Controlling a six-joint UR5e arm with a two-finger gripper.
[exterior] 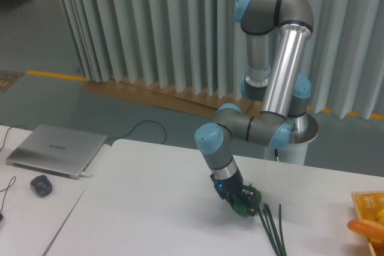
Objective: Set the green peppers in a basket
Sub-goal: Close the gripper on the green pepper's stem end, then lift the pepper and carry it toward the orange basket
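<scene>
Pale pleated curtains hang across the far side of the room, with a strip of brown board along the floor beneath them. In front of them runs the white desk, and a second, lower surface on the left carries a closed silver laptop with a dark mouse just near of it.

The arm rises from its round base at the far right of the desk, climbs in a bright metal tube to a blue-capped elbow high up, then folds back down through a cluster of grey and blue joints. The last link slants down and to the right toward the desk top.

At its tip the black hand sits low over the desk, and its fingers are clamped around the green pepper, which shows as a glossy green lump between them. I cannot tell whether the pepper touches the desk.

Just right of the hand, thin green scallion stalks lie fanned toward the near edge, close beside the pepper.

At the far right edge, well apart from the hand, a corner of the yellow-orange basket pokes in, with yellow and orange produce inside.
</scene>
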